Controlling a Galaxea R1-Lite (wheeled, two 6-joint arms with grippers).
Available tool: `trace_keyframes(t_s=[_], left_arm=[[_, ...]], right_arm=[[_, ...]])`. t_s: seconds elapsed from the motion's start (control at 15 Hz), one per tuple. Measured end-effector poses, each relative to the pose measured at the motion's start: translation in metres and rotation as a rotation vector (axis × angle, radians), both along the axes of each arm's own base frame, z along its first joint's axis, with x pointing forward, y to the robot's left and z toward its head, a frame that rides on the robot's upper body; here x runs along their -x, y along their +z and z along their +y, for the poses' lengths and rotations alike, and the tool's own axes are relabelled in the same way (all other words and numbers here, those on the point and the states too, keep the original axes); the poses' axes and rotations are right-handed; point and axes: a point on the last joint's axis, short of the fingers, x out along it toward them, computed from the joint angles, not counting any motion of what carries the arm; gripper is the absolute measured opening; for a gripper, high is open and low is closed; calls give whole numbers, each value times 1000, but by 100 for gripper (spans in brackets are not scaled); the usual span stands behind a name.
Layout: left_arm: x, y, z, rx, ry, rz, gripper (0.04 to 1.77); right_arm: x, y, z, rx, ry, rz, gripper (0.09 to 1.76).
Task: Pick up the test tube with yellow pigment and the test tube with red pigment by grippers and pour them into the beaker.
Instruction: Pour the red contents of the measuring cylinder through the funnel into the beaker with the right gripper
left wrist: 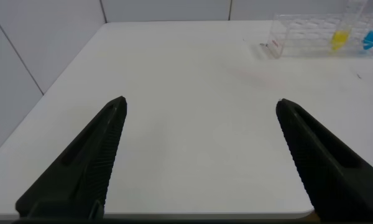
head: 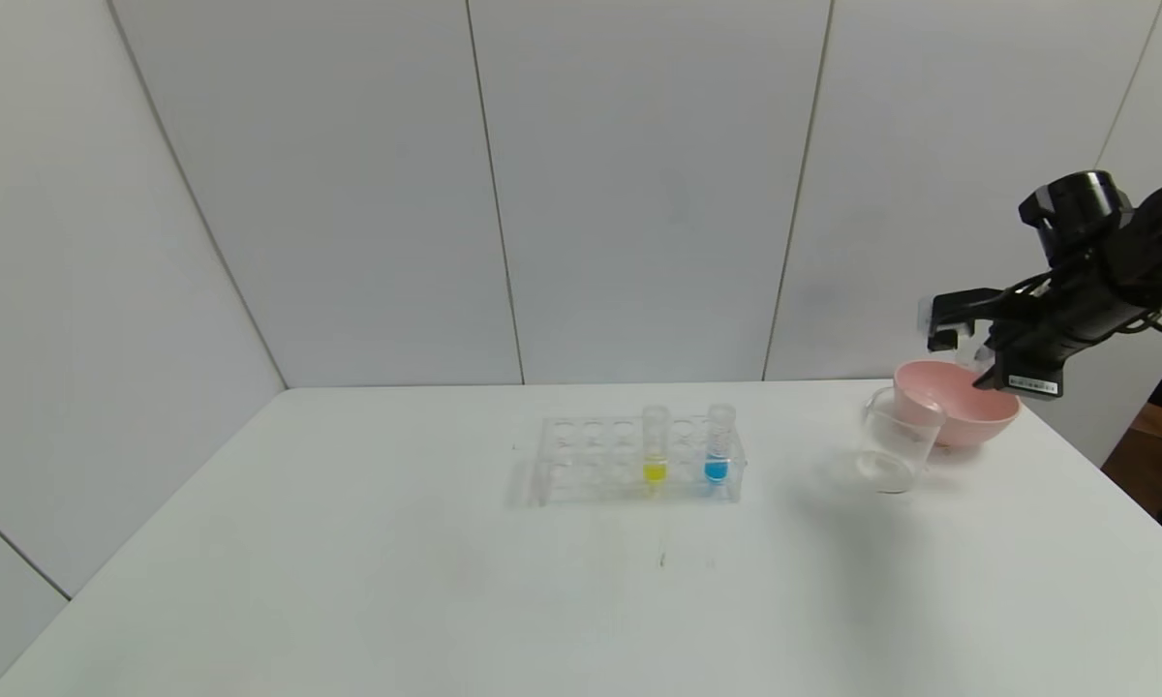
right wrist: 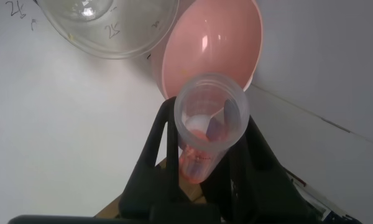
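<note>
The test tube with yellow pigment (head: 655, 447) stands upright in the clear rack (head: 591, 455) at the table's middle, and shows far off in the left wrist view (left wrist: 340, 38). My right gripper (head: 980, 373) hangs above the pink bowl, just beyond the beaker (head: 896, 440). It is shut on the test tube with red pigment (right wrist: 208, 134), whose open mouth points up toward the wrist camera. The beaker's (right wrist: 112, 28) round mouth lies beside the bowl. My left gripper (left wrist: 201, 101) is open over bare table near the left front, with nothing between its fingers.
A blue-tipped tube (head: 718, 445) stands in the rack to the right of the yellow one. The pink bowl (head: 963, 418) touches or nearly touches the beaker at the table's far right. The table's right edge runs close behind them.
</note>
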Motion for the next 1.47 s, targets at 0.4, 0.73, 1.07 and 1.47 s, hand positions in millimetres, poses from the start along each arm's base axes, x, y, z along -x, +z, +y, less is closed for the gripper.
trace_keyframes(t_s=[0.4,0.73,1.07,1.47], left_arm=[[0,0,0,0,0,0,172],[0,0,0,0,0,0,172],[0,0,0,0,0,0,172],[0,0,0,0,0,0,172]], right_arm=[[0,0,7,62,-10,6,53],[0,1,14,117,-15,10,53],[-1,2,16,187,-24,5,53],[-2,0,27,244,-38,11,53]])
